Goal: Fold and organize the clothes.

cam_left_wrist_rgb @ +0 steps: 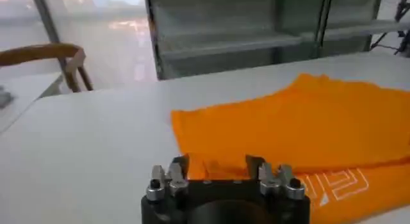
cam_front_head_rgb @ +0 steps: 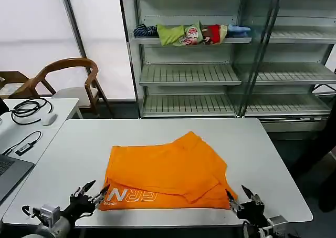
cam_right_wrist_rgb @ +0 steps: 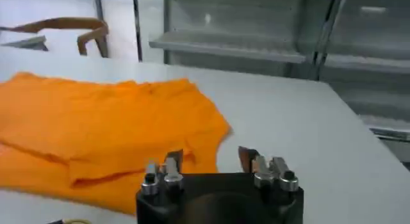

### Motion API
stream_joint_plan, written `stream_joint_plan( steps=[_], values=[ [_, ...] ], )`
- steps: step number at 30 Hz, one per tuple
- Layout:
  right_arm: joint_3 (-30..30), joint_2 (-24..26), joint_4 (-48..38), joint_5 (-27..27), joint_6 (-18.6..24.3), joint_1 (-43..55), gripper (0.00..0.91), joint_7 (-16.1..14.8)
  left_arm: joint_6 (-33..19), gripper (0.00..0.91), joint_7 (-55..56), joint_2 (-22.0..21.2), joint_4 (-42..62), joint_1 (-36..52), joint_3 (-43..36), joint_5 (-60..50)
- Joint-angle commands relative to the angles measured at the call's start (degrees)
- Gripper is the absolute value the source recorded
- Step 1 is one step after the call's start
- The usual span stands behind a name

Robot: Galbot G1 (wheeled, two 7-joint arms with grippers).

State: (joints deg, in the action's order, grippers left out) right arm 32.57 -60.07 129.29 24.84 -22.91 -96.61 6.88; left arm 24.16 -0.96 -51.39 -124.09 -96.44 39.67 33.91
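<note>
Lying half-folded between both pincers, the bright orange soft-fabric T-shirt (cam_front_head_rgb: pixel 167 172) is flanked: left pincer (cam_front_head_rgb: pixel 95 190) and right pincer (cam_front_head_rgb: pixel 238 196), both open, at its near corners, equally close.

One orange T-shirt (cam_front_head_rgb: pixel 167 171), two grippers, two tables (cam_front_head_rgb: pixel 262 154), one chair (cam_front_head_rgb: pixel 73 80).

The head camera looks forward and down over the white table (cam_front_head_rgb: pixel 157 138). Both wrist cameras sit low at its near edge (close in), sharing the orange T-shirt (cam_left_wrist_rgb: pixel 301 126).
</note>
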Motion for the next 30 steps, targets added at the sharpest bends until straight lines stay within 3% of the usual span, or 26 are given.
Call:
stream_joint_plan(
  steps=[1,11,20,30],
  values=[
    [-3.0,-0.6,-3.8,2.6,-2.2,14.2,0.907,3.2,-0.8,0.907,0.1,0.5,3.1,8.0,-1.8,2.0],
    [-18.3,-4.0,-18.6,2.2,-6.9,37.6,0.907,7.8,0.1,0.907,1.8,-1.0,15.2,27.4,-12.9,1.8],
    [-24.3,-9.1,-32.1,4.7,-9.1,52.1,0.907,11.4,1.5,0.907,2.1,-1.0,27.2,39.3,-20.2,3.5],
    [-26.0,-14.0,-47.8,4.0,-10.2,59.1,0.907,9.3,1.6,0.907,0.6,-1.1,36.3,45.3,-24.7,3.7]
  ],
)
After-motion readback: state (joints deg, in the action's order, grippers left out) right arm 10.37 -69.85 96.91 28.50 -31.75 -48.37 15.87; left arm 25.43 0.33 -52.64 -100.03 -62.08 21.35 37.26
